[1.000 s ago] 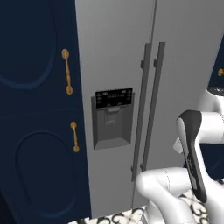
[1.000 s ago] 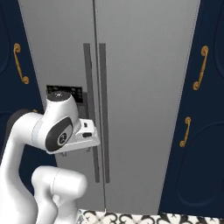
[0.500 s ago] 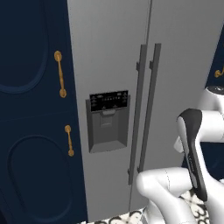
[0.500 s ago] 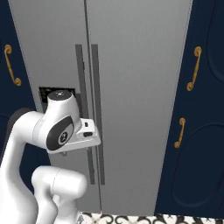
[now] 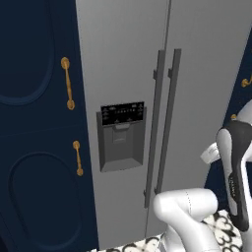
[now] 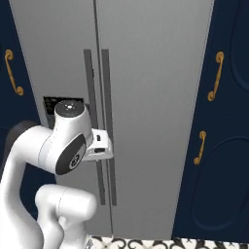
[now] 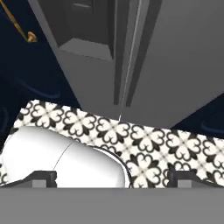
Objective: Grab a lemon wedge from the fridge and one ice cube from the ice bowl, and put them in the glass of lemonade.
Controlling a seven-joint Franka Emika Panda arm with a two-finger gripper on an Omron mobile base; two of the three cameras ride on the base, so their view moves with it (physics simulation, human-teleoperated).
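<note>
The fridge (image 5: 128, 74) is standing shut ahead. The left base view is showing its dispenser (image 5: 122, 135); the hand view is showing patterned floor (image 7: 175, 148) below, the gripper (image 7: 113, 177) spread wide, holding nothing.

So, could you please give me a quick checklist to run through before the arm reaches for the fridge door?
1. Fridge faces the robot: ok.
2. Both doors shut, handles side by side at the centre seam: ok.
3. Tool open, nothing between the fingertips: ok.
4. Tool lined up with a handle: not ok; the hand view looks down at the patterned floor below the doors.
5. Lemon wedge located: cannot tell, doors are closed.
6. Dispenser panel clear of the arm's path: ok.
</note>
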